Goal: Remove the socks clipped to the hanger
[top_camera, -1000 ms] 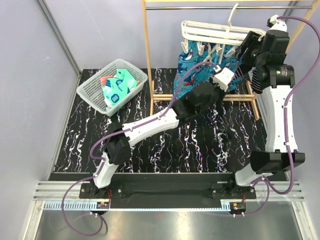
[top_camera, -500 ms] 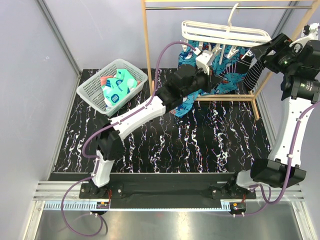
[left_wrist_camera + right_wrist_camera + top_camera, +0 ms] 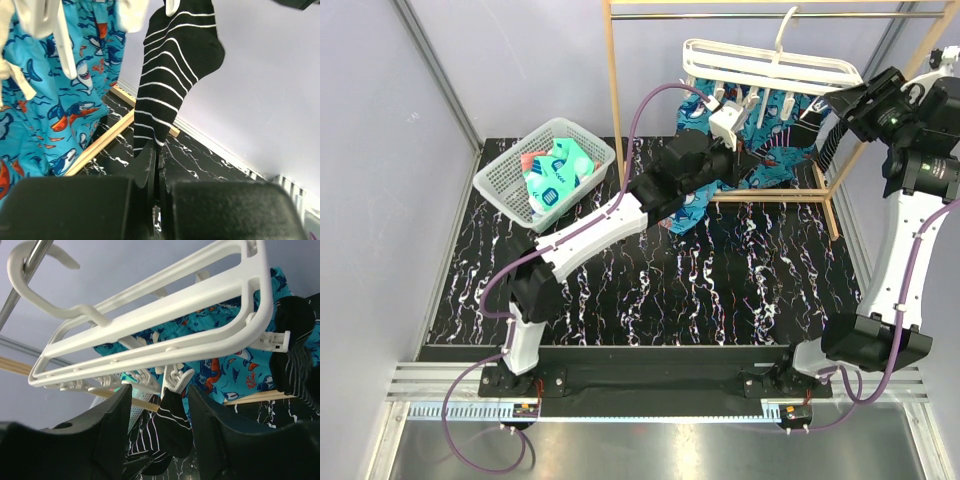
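The white hanger (image 3: 770, 65) (image 3: 150, 325) hangs by its hook from the rack's rail. In the left wrist view a black-and-white striped sock (image 3: 175, 75) hangs from a clip. My left gripper (image 3: 156, 150) (image 3: 752, 158) is shut on its lower tip. My right gripper (image 3: 160, 407) (image 3: 835, 102) stands open at the hanger's right end. Its fingers (image 3: 112, 430) flank the clip (image 3: 176, 380) and the top of that striped sock (image 3: 172, 425) without touching. A second dark sock (image 3: 295, 350) is clipped at the hanger's corner. A striped sock (image 3: 827, 140) shows below the right gripper.
The blue shark-print cloth (image 3: 705, 205) (image 3: 50, 100) hangs behind the hanger. The tall wooden rack (image 3: 615, 100) frames it, its base bar (image 3: 105, 140) on the black marbled table. A white mesh basket (image 3: 495, 178) at the back left holds teal and coral socks.
My left arm has shifted slightly left at the hanger. My right arm has moved out to the right and turned its gripper onto the hanger's right end.
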You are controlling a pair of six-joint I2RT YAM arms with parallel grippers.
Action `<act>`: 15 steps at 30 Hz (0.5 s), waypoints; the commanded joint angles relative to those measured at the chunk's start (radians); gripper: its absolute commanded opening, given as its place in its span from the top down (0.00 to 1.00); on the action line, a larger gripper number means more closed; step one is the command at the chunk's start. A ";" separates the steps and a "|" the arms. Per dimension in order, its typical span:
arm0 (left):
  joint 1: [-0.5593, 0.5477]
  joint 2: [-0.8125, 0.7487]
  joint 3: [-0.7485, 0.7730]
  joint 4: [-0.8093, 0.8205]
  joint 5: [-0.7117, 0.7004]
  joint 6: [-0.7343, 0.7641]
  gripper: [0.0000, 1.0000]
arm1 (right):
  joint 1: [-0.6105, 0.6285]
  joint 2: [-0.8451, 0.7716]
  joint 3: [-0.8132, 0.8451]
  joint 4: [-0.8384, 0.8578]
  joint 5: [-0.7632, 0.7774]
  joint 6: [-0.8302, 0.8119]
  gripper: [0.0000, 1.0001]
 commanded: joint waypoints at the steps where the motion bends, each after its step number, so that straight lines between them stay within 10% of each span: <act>1: -0.010 -0.062 0.003 0.047 -0.049 0.041 1.00 | -0.003 0.018 0.081 -0.062 0.076 0.026 0.46; 15: -0.047 -0.049 0.006 0.048 -0.160 0.135 1.00 | 0.027 0.112 0.314 -0.366 0.258 -0.006 0.48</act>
